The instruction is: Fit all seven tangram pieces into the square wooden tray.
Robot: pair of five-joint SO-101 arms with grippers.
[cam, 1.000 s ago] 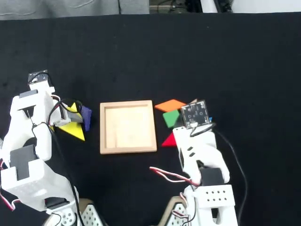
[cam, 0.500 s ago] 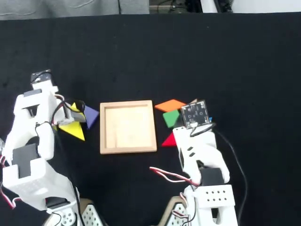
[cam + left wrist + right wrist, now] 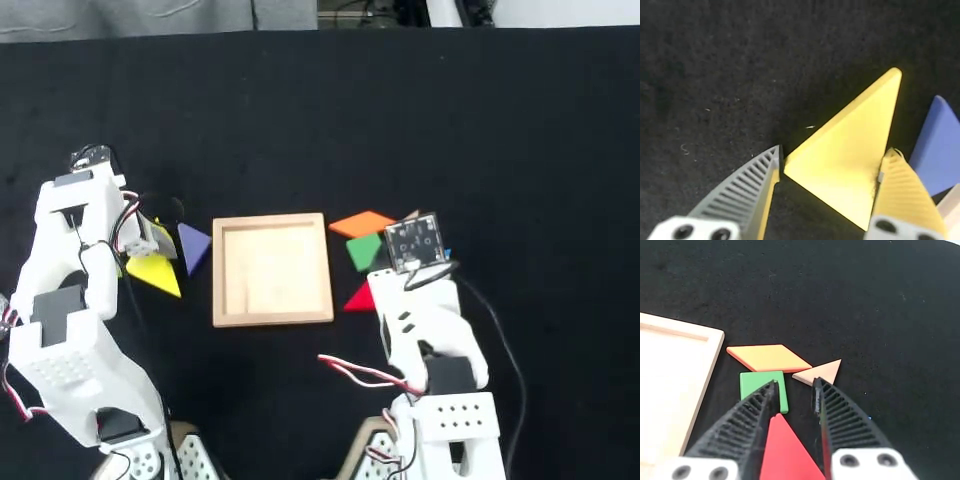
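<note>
Red triangle (image 3: 787, 450) cut off beneath right pincer (image 3: 793, 384), narrowly parted. Left pincer (image 3: 834, 150) spread astride yellow triangle (image 3: 855, 130). Six pieces countable, one tray (image 3: 272, 318).

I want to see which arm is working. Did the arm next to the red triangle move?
No. The right gripper sits over the red triangle, just as close to the wooden tray as before.

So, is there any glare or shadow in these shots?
High view: the wooden tray is lit evenly, without glare. Left wrist view: the yellow triangle has one brighter lit edge and a dark shadow beside it. Right wrist view: a soft grey sheen on the black cloth.
</note>
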